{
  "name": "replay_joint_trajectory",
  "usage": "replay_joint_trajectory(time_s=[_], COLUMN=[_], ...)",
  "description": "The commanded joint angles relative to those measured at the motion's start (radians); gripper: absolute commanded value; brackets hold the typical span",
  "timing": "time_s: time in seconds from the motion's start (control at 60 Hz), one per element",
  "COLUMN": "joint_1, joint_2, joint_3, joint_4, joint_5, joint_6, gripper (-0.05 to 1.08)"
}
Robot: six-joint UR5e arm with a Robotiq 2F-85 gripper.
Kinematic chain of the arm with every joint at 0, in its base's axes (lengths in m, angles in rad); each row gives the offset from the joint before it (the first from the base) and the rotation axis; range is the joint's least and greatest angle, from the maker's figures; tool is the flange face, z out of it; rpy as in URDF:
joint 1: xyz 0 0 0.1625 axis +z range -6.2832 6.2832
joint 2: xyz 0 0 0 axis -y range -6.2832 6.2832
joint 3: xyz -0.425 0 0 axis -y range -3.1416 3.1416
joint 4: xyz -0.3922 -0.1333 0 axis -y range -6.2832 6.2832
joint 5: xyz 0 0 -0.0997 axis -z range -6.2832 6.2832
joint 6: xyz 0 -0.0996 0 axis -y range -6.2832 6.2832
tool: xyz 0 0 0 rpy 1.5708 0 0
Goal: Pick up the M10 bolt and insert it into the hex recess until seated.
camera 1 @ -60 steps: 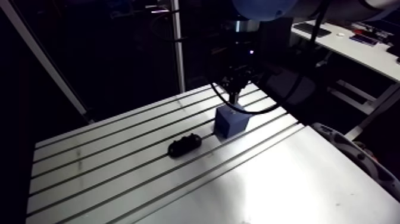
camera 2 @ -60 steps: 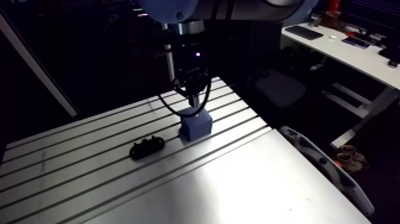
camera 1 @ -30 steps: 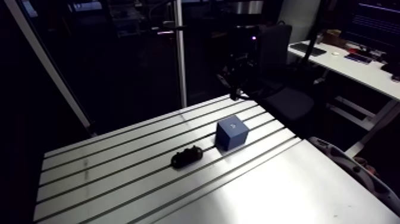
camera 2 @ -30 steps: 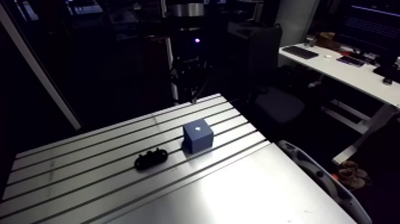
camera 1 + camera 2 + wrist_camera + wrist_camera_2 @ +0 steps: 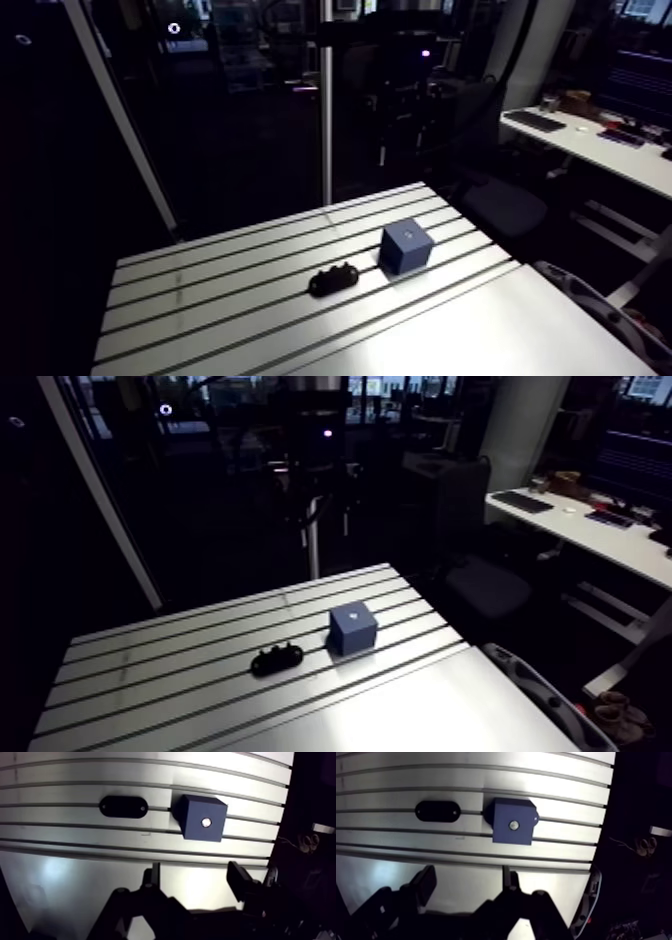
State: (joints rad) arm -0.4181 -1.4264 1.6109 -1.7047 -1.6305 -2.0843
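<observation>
Your gripper (image 5: 194, 874) is spread wide and carries nothing. In the wrist view you see its two dark fingers (image 5: 239, 881) standing well apart, with only bare table (image 5: 75, 854) showing in the gap between them. It hangs clear of the work and touches neither piece.

Ahead of the gripper, roughly in line with that gap, stands the blue block (image 5: 192, 829). It is upright on the slotted top and rests across the dark slots. Look at the middle of its upper face and you find the bolt (image 5: 205, 822): a small bright round spot of metal, set in the block's centre and not lying loose on the table. How deep it sits you cannot tell from here.

Just beside the block, with a narrow strip of table between them, lies a black oval piece (image 5: 123, 806). It has raised knobs on top, and its long side runs along the slots. In the arm view you get the same pair side by side on the slotted part of the table, with the gripper a dim shape high above and behind them
</observation>
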Motion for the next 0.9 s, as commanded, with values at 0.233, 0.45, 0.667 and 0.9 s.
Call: replay_joint_trajectory(time_s=[0.233, 0.45, 0.667, 0.9], joint_1=[0.177, 0.254, 0.254, 0.254], joint_2=[-0.052, -0.067, -0.090, -0.096], joint_3=[-0.071, -0.127, -0.157, -0.189], joint_4=[0.128, 0.171, 0.192, 0.254], joint_5=[0.005, 0.013, 0.055, 0.057], joint_6=[0.297, 0.332, 0.332, 0.330], gripper=[0.00, 0.01, 0.01, 0.01])
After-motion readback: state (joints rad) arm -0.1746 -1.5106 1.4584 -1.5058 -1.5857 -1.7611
